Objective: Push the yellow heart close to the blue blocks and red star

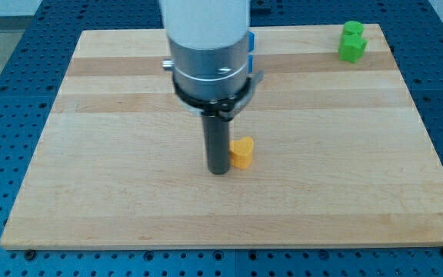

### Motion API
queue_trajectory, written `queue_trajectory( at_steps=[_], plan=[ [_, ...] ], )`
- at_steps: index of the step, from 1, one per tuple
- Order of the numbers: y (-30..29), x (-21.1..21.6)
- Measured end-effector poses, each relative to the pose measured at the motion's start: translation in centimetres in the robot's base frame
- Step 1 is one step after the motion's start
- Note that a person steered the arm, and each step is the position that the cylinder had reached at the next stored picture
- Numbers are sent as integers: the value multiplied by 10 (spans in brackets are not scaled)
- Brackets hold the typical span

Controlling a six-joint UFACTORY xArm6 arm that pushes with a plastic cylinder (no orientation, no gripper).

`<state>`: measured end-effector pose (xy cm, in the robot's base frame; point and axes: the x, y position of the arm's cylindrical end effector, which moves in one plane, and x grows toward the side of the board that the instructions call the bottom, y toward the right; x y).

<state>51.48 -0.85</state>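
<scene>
The yellow heart [241, 152] lies near the middle of the wooden board [129, 200]. My tip [218, 170] stands right against the heart's left side, touching it or nearly so. A sliver of blue block [251, 51] shows at the right edge of the arm's white and grey body, near the view's top; most of it is hidden. The red star does not show; the arm may cover it.
A green block [352, 42] sits at the board's top right corner. The board lies on a blue perforated table [6, 92].
</scene>
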Motion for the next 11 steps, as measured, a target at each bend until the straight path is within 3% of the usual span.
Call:
queue_trajectory(
  at_steps=[4,6,11],
  plan=[
    [75,-29],
    [74,-88],
    [140,-160]
  ],
)
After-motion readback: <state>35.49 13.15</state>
